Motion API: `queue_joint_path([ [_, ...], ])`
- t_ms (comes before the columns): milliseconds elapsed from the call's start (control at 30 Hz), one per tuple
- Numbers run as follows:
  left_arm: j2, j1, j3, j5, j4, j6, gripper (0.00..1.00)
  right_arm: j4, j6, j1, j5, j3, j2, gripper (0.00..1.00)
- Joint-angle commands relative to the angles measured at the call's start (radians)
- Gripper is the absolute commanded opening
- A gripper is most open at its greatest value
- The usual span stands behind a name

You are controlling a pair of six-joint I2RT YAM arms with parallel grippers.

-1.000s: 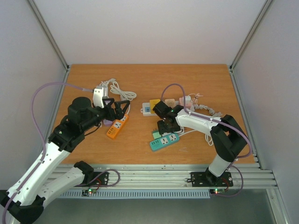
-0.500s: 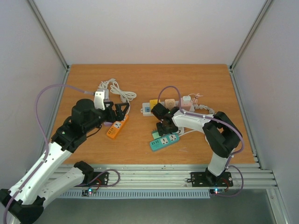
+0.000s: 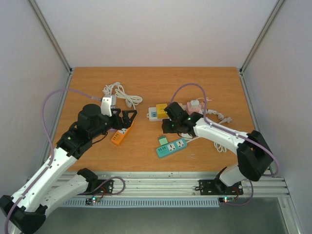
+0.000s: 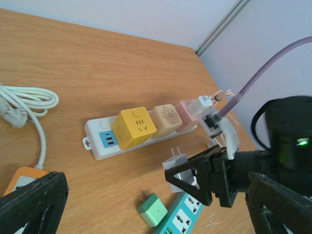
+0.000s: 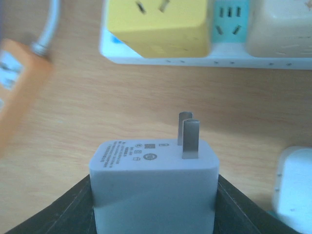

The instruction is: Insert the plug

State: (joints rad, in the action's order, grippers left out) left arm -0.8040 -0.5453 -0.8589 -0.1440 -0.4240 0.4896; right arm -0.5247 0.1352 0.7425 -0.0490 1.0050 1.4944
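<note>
My right gripper (image 3: 168,127) is shut on a white two-prong plug (image 5: 153,170), its prongs pointing at the white power strip (image 5: 161,61). The gripper holds it above the table, between that strip and the teal power strip (image 3: 171,146). The held plug also shows in the left wrist view (image 4: 176,165), just beyond the teal strip (image 4: 187,217). My left gripper (image 3: 128,116) is open and empty over the orange power strip (image 3: 122,132); its fingers (image 4: 34,202) frame the left wrist view.
The white strip (image 3: 152,114) carries a yellow cube (image 4: 134,126), a beige cube (image 4: 167,118) and a pink one (image 4: 187,108). A green plug (image 4: 152,209) lies beside the teal strip. A coiled white cable (image 3: 122,92) lies at back left. Loose cables lie at right (image 3: 214,114).
</note>
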Motion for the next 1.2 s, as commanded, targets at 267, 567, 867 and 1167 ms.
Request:
queue_joint_path([
  [267,-0.050,-0.079,0.090,0.034,0.319,0.047,0.95,0.062,0.578,0.003,0.069,0.033,-0.277,0.43],
  [567,-0.090,-0.235,0.267,0.099,0.767,-0.059,0.91,0.223,0.969,0.003,0.163,0.040,-0.292,0.41],
  [867,-0.229,-0.332,0.299,0.182,1.040,-0.118,0.82,0.270,1.169,0.004,0.202,0.071,-0.280,0.38],
  [1167,-0.301,-0.354,0.265,0.276,1.070,-0.130,0.67,0.252,1.209,0.005,0.215,0.077,-0.290,0.38],
])
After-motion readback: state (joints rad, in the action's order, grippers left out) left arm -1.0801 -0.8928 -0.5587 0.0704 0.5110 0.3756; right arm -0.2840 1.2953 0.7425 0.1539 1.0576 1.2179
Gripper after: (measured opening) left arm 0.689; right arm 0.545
